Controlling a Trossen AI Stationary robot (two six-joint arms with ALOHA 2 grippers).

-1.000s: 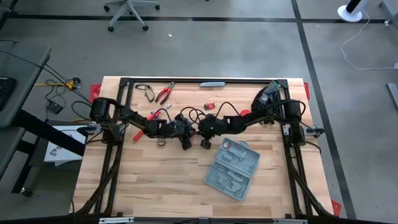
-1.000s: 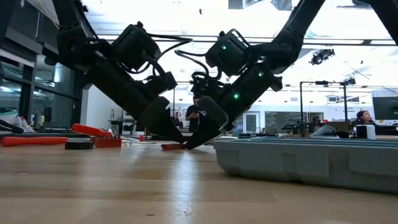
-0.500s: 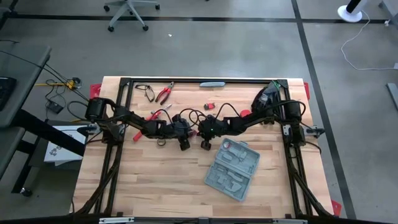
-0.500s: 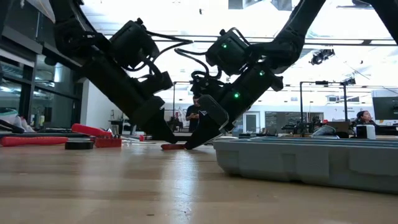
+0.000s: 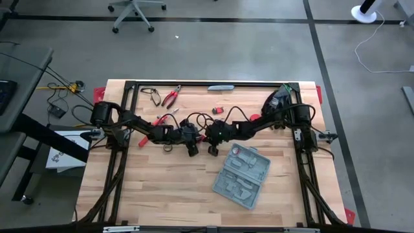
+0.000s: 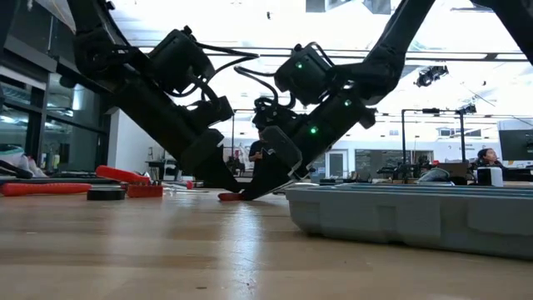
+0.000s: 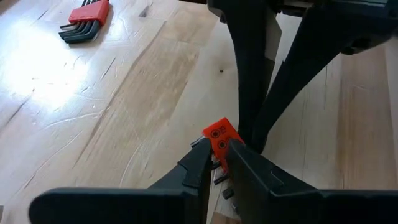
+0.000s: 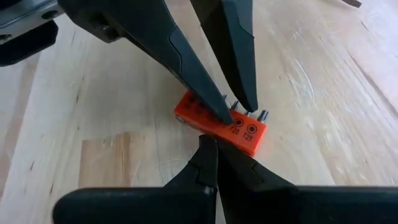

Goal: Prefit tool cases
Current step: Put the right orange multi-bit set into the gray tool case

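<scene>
Both end effectors meet near the bench centre, a bit toward the far edge, over a small red bit holder (image 8: 221, 122) lying flat on the wood. Left end effector (image 7: 216, 149) is clenched on one end of the holder, fingers (image 8: 205, 87) either side of it w/ the bits between. Right end effector (image 8: 216, 151) is fully closed, tips together, grasping nothing, just touching or right beside the holder's long edge; can't tell which. In the low view the two arms lean in from opposite sides and their tips cross at the holder (image 6: 229, 197).

Tool case (image 5: 241, 175) lies open and flat, right of centre toward the near edge, turned at an angle, well apart from both end effectors. Its grey wall (image 6: 400, 217) fills the right foreground at bench height.

Around: red hex key set (image 7: 86, 20) toward the left; red-handled pliers (image 5: 171, 97) and a small black looped object near the far edge; a grey bar (image 5: 220, 87) on the far edge; a small red part (image 5: 217, 110) beyond the arms.

Bench (image 5: 168, 188) is pale wood planks in a black frame. Concrete floor, an office chair (image 5: 132, 11) beyond. Workshop behind w/ a person (image 6: 257, 155) standing far back.
</scene>
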